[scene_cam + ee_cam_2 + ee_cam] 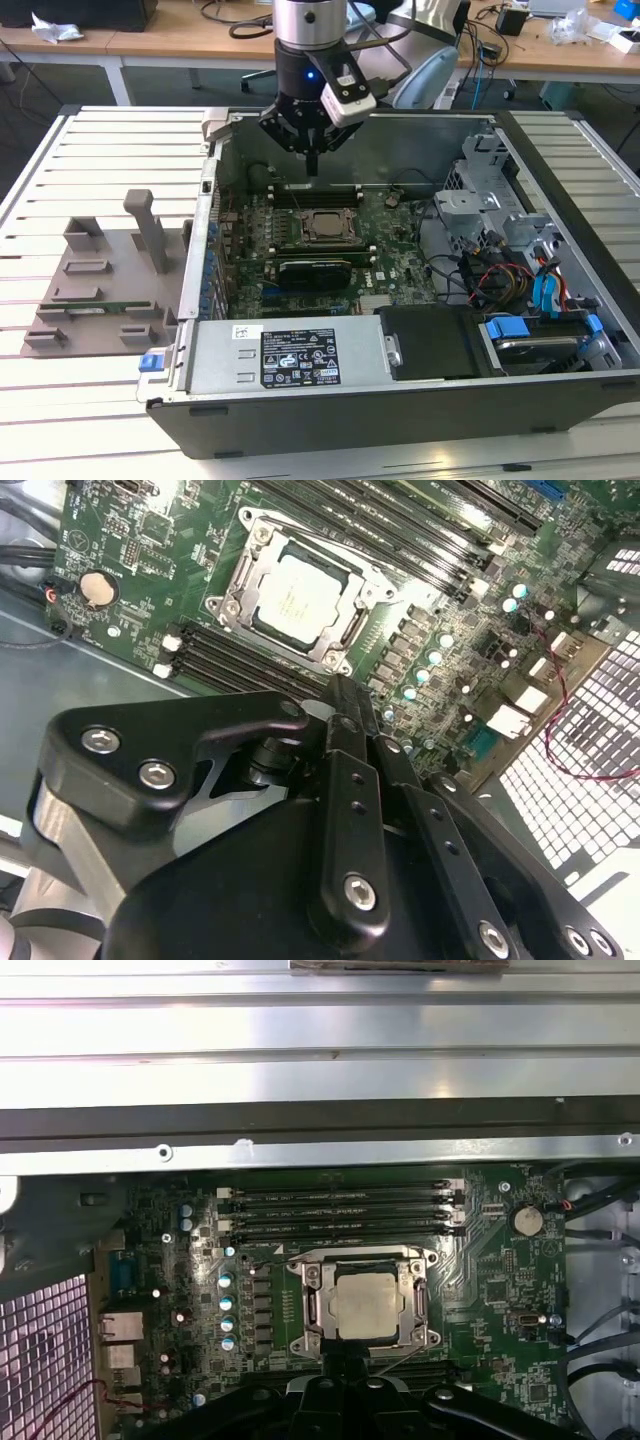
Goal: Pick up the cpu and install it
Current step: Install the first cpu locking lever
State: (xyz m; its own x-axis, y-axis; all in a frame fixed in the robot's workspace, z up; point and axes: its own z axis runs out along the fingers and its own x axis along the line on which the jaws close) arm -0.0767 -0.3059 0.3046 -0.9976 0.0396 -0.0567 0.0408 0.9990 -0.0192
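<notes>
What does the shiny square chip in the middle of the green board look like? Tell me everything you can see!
The cpu is a small flat square with a pale silvery metal top. It lies level inside the socket frame, a metal frame with screws at its corners, on the green motherboard. Dark memory slots run beside the socket. The gripper hangs above the board and is not touching the chip.

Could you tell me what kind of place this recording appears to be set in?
Probably a robotics lab or workshop: an opened computer case sits on a slatted metal bench, with cable-strewn wooden desks behind, and the gripper above the cpu.
</notes>
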